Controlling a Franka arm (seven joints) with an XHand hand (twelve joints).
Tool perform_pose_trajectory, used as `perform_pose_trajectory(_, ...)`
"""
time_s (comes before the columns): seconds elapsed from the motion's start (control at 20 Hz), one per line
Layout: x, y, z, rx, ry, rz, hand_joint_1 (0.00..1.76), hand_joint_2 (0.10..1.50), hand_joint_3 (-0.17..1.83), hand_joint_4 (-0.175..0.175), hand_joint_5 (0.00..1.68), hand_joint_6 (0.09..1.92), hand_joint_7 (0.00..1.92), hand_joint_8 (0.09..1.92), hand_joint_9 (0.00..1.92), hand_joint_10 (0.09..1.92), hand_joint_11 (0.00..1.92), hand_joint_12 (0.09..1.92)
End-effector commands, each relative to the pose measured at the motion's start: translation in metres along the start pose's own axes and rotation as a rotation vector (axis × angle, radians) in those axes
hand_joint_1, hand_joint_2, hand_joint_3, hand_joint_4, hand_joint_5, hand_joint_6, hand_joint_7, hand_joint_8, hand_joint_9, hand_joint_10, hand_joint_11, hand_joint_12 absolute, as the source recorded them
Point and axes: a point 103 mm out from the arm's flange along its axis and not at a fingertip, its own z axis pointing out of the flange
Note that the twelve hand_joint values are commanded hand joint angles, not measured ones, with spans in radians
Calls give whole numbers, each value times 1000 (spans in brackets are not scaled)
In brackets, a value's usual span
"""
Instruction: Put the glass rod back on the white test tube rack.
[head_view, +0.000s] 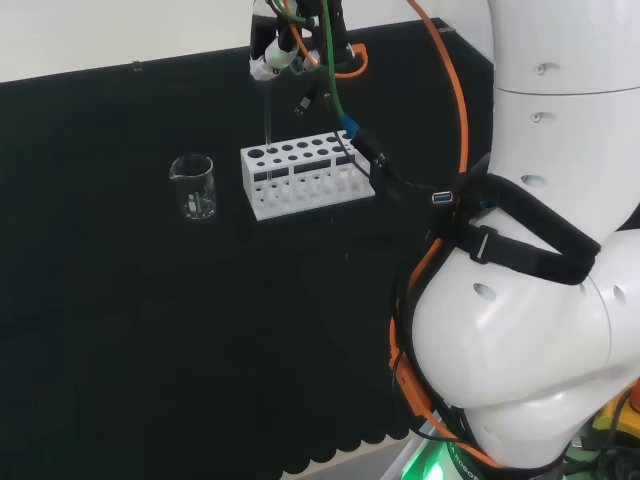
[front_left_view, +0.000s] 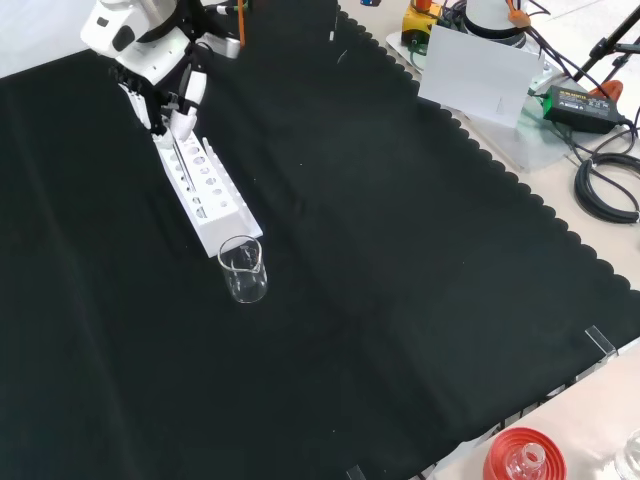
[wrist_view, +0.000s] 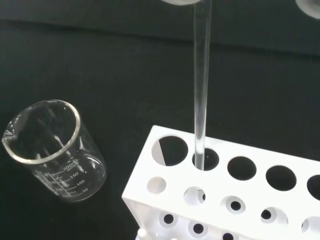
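Head view: the hand (head_view: 272, 55) pinches the glass rod (head_view: 268, 130) upright over the white test tube rack (head_view: 305, 178). Front view: beaker (front_left_view: 243, 270) sits at the rack's 5 o'clock. Wrist view: rod tip's entering a hole, so I'd keep it vertical and lower slowly.

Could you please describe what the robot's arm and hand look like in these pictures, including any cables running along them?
The arm is made of big, rounded, glossy white links with small round dimples. Black straps wrap around it, and orange cables run along it, joined by green and black ones nearer the wrist. The hand is black and white, with slim fingers.
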Motion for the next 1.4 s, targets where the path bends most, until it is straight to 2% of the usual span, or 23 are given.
perform_pose_trajectory(0.05,-1,1,3,15,-7,5,1325,1050,-175,-175,1300,302,1427,493,1834,299,1688,534)
perform_pose_trajectory(0.7,3,-1,4,24,5,-9,1325,1050,-175,-175,1300,303,1428,490,1834,298,1688,534)
perform_pose_trajectory(0.95,-1,-3,6,59,26,-14,1324,1050,-175,-175,1284,345,1441,452,1816,289,1697,534)
perform_pose_trajectory(1.05,-3,-3,6,68,30,-25,1321,1054,-175,-175,1253,414,1434,456,1811,280,1716,510)
perform_pose_trajectory(1.15,-3,-3,7,75,32,-32,1306,1087,-175,-175,1190,615,1290,619,1812,273,1744,480)
perform_pose_trajectory(1.3,-3,-5,7,77,28,-40,1287,1121,-153,-172,1077,823,1166,803,1813,269,1782,450)
perform_pose_trajectory(1.4,-3,-6,7,82,34,-45,1277,1144,-158,-152,975,944,1171,832,1814,263,1803,437)
